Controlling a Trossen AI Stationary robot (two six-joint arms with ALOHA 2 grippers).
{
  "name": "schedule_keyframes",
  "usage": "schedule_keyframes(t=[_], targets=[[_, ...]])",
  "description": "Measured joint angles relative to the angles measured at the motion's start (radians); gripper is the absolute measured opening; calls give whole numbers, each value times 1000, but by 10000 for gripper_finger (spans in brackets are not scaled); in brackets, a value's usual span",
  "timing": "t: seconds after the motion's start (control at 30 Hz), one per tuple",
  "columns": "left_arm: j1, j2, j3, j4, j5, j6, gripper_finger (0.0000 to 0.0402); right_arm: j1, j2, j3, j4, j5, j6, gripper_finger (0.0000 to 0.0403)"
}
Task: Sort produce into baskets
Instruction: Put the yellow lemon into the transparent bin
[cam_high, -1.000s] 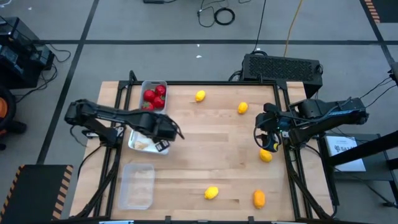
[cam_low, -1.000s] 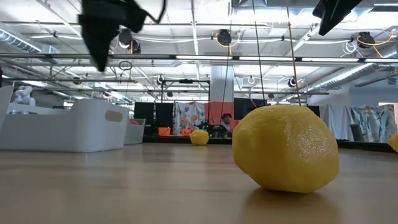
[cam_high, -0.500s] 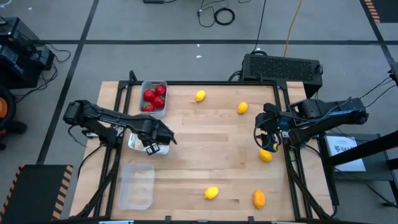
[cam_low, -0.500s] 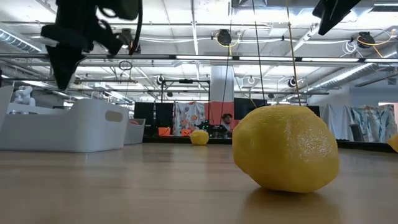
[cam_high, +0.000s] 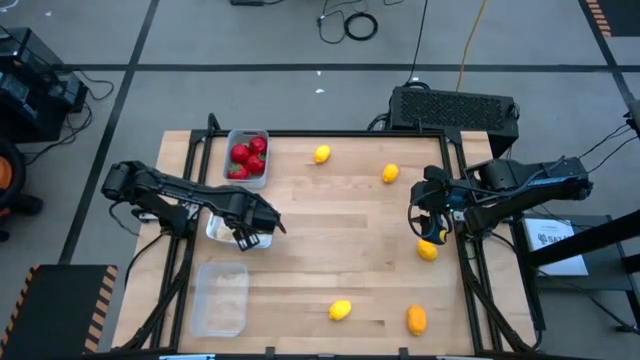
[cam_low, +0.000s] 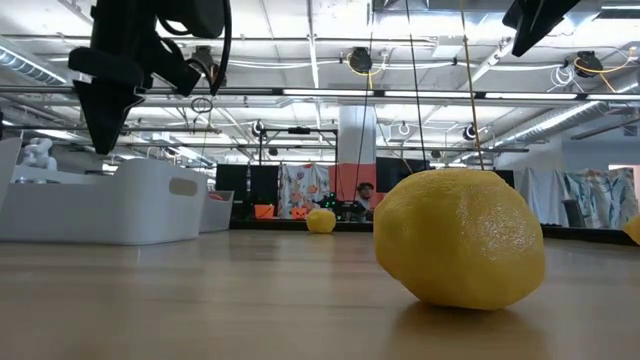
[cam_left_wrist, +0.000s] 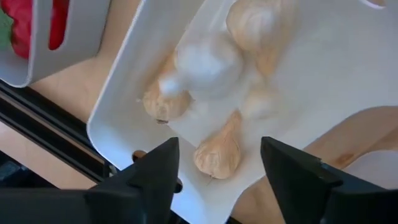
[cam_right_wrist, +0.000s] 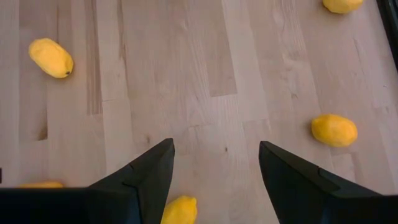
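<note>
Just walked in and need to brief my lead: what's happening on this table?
The robot is sorting toy produce into trays. The left gripper hangs open over the white tray, where garlic bulbs lie. Red fruits fill the grey tray; the clear tray looks empty. Five lemons lie loose on the table. The right gripper waits open at the right edge.

Garlic bulbs in middle basket; lemons scattered right on table.

— How many lemons?
— Five yellow or orange ones.
— Baskets?
— Three.
— Red fruits?
— About four, packed together.
— Garlic bulbs?
— Roughly four, overlapping.
</note>
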Motion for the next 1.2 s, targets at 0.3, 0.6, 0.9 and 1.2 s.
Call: schedule_keyframes(t=[0.3, 0.6, 0.9, 1.2], targets=[[0, 0, 0, 110, 197, -49, 254, 0, 0, 0, 0, 0, -7, 226], [-74, 0, 10, 680, 430, -39, 253, 0, 0, 0, 0, 0, 22, 226], [-204, 102, 31, 1045, 390, -121, 253, 0, 0, 0, 0, -2, 48, 226], [-317, 389, 360, 1012, 281, -1, 253, 0, 0, 0, -1, -9, 96, 226]])
